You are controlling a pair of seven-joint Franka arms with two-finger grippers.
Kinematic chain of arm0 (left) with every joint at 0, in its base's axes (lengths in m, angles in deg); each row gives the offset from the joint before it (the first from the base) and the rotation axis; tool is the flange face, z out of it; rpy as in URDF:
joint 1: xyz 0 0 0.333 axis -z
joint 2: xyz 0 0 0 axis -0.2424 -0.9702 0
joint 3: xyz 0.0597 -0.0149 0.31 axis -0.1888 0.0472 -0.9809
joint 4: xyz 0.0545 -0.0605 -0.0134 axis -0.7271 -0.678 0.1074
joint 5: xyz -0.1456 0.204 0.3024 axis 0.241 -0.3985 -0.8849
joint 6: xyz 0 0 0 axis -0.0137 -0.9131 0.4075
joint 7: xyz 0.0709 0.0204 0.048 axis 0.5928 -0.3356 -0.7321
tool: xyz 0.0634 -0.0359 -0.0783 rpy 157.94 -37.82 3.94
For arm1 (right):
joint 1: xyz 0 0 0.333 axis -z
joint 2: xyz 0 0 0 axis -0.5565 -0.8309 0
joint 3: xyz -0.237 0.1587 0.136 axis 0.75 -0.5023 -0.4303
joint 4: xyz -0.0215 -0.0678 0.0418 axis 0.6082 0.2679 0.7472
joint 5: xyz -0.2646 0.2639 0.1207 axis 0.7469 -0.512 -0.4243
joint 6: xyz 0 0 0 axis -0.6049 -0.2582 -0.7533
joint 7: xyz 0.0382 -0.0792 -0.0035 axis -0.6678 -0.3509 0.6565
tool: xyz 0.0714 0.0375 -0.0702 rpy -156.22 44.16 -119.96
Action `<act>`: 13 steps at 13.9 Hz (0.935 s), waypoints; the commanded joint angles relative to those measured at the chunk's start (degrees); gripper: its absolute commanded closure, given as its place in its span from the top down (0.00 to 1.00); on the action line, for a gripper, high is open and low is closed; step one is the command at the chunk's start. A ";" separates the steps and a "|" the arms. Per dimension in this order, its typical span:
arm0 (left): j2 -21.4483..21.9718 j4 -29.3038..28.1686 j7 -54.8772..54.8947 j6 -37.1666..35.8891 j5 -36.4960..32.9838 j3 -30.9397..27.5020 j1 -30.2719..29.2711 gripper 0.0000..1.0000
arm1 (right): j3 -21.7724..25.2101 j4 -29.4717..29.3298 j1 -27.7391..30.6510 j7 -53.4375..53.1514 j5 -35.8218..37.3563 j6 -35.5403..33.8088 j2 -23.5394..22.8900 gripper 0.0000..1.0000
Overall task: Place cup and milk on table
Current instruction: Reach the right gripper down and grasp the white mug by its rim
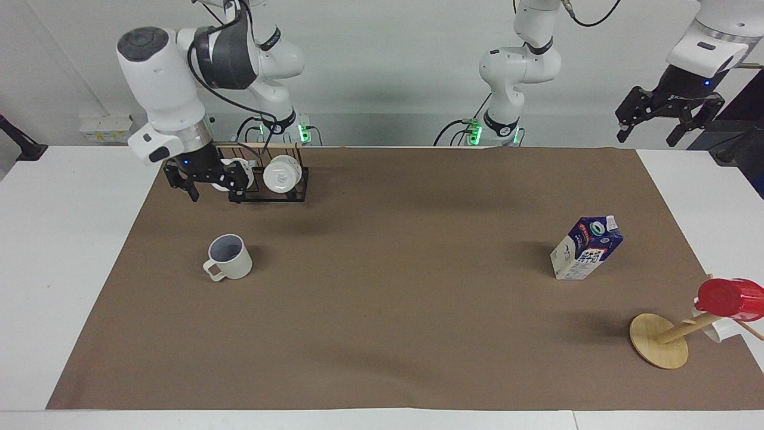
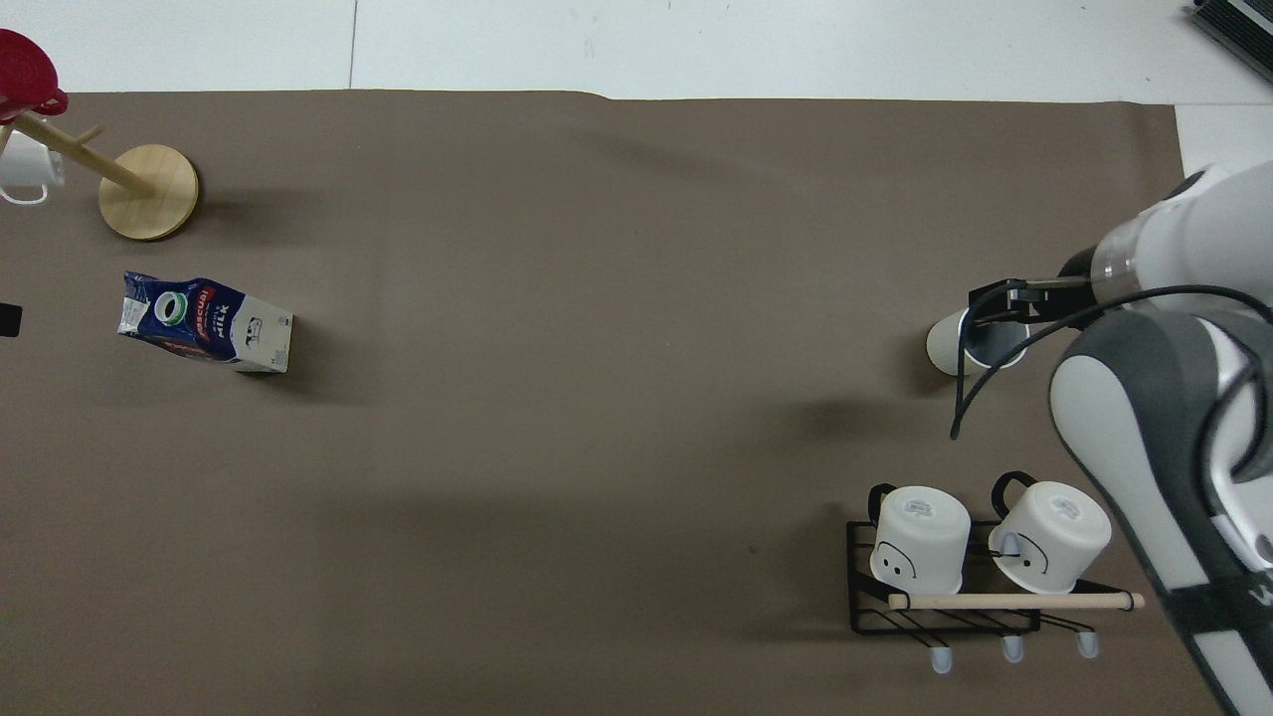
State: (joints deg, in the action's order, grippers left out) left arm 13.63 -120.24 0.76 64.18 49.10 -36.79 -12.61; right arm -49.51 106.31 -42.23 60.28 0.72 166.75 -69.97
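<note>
Cup point(image 1: 230, 256) upright on mat point(image 1: 388, 310), well clear of edges.

White arms point(image 1: 161, 83), grey joints, black cables.

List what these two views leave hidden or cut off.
- Cup: overhead view, the right end effector and its cable cover the rim and handle.
- White mug on the rack: facing view, mostly hidden by the right end effector.
- Left end effector: out of the overhead view.
- White mug on the wooden stand: overhead view, cut by the frame edge.
</note>
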 commanded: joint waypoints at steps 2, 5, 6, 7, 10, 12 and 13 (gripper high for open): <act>0.32 -0.29 0.10 -0.64 -0.78 -0.55 1.04 1.00 | -0.03 6.15 0.16 2.73 0.09 8.52 -1.39 1.00; 0.32 -0.29 0.18 -0.55 -0.78 -0.55 1.04 1.00 | -0.03 7.04 0.07 4.22 0.09 11.61 -4.12 1.00; 0.32 -0.29 0.18 -0.55 -0.78 -0.64 1.04 1.00 | -0.03 7.22 0.07 4.66 0.09 11.61 -4.30 1.00; 0.32 -0.29 0.10 -0.55 -0.78 -0.56 1.04 1.00 | -0.03 8.26 0.07 5.71 0.09 11.70 -4.30 1.00; 0.32 -0.29 0.09 -0.46 -0.69 -0.55 1.04 1.00 | -0.03 11.43 0.16 6.69 0.09 15.47 -4.39 1.00; 0.32 -0.29 0.18 -0.46 -0.78 -0.55 1.04 1.00 | -0.03 11.61 0.16 6.60 0.09 17.06 -5.52 1.00; 0.32 -0.29 0.18 -0.46 -0.78 -0.55 1.04 1.00 | -0.03 11.61 0.16 6.60 0.09 17.59 -5.88 1.00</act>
State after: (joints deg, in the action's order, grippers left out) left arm 13.63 -120.25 0.76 64.18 49.10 -36.79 -12.52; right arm -49.50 117.09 -42.27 65.66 0.72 182.25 -75.37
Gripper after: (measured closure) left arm 0.000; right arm 0.000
